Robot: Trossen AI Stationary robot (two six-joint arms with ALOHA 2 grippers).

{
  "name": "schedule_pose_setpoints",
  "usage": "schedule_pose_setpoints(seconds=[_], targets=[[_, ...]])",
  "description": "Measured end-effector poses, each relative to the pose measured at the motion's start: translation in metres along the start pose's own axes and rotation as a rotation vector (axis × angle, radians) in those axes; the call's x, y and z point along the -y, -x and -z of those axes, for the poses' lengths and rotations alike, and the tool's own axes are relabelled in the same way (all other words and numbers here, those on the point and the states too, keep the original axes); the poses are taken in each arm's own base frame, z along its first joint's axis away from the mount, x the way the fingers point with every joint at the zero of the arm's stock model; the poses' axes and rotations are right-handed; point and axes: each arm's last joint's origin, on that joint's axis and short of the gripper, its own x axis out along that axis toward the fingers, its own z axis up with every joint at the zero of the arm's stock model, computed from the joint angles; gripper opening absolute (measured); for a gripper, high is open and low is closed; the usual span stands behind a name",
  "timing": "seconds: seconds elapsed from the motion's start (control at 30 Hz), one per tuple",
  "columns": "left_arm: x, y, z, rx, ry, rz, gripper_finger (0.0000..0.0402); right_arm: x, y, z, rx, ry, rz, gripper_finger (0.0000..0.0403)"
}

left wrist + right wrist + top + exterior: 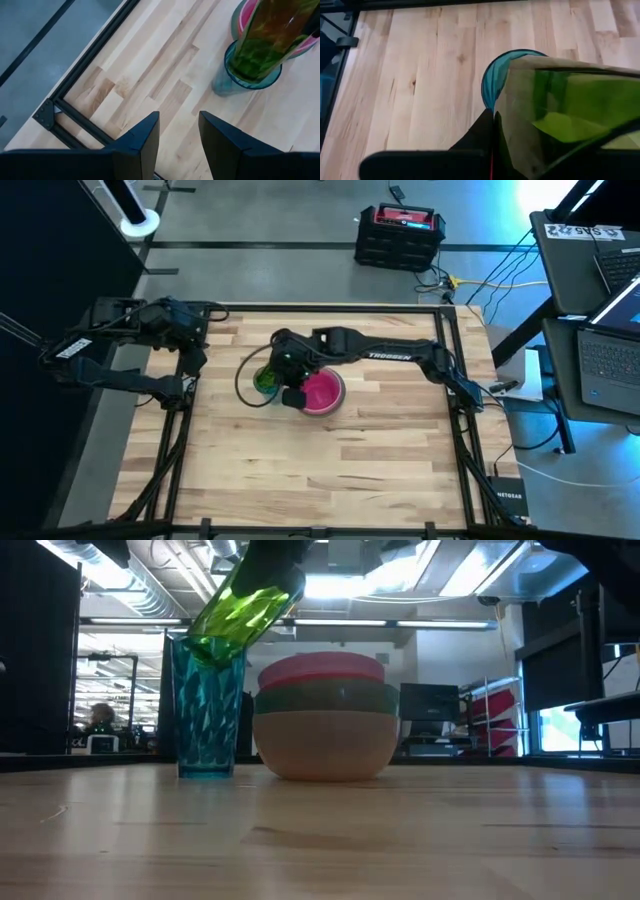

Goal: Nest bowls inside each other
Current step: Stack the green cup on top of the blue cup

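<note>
Two tumblers: right fingers (pixel 283 372) clamp translucent green tumbler (pixel 243 602), tilted into faceted teal tumbler (pixel 207 710); left fingers (pixel 177 142) parted.

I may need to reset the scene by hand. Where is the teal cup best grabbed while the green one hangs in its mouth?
Grip the teal cup around its faceted side wall, coming in level from the open side away from the bowl stack. It stands upright, and the tilted green cup, held by the right gripper, blocks its rim.
</note>
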Motion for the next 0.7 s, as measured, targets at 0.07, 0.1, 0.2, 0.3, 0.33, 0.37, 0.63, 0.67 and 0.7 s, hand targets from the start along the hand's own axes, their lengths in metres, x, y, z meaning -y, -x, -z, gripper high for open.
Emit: schedule_pose_setpoints(seconds=[0.07,0.1,0.2,0.3,0.33,0.37,0.63,0.67,0.7], targets=[[0.0000,0.0000,0.0000,0.000,-0.001,0.000,0.0123,0.0008,-0.0006,0.0004,-0.004,-0.002,-0.003,0.0006],[0.0000,0.0000,0.0000,0.000,-0.001,0.000,0.0123,0.0012,-0.0009,0.0005,-0.006,-0.003,-0.004,0.0008],[0.0000,0.0000,0.0000,0.000,-0.003,0.000,0.0123,0.0024,-0.0018,0.0011,-0.011,-0.005,-0.008,0.0015],[0.0000,-0.0001,0.0000,0.000,-0.004,0.000,0.0123,0.0036,-0.0027,0.0016,-0.016,-0.008,-0.012,0.0022],[0.0000,-0.0001,-0.0001,0.000,-0.005,0.000,0.0123,0.0040,-0.0030,0.0018,-0.018,-0.009,-0.014,0.0024],[0.0000,-0.0001,-0.0001,0.000,-0.005,0.000,0.0123,0.0044,-0.0033,0.0020,-0.020,-0.010,-0.015,0.0027],[0.0000,-0.0002,-0.0001,-0.001,-0.007,-0.001,0.0123,0.0063,-0.0049,0.0028,-0.028,-0.014,-0.021,0.0044],[0.0000,-0.0002,-0.0001,-0.001,-0.008,-0.001,0.0123,0.0063,-0.0051,0.0029,-0.028,-0.011,-0.021,0.0047],[0.0001,-0.0002,-0.0002,-0.001,-0.008,0.000,0.0123,0.0063,-0.0051,0.0028,-0.028,-0.010,-0.021,0.0049]])
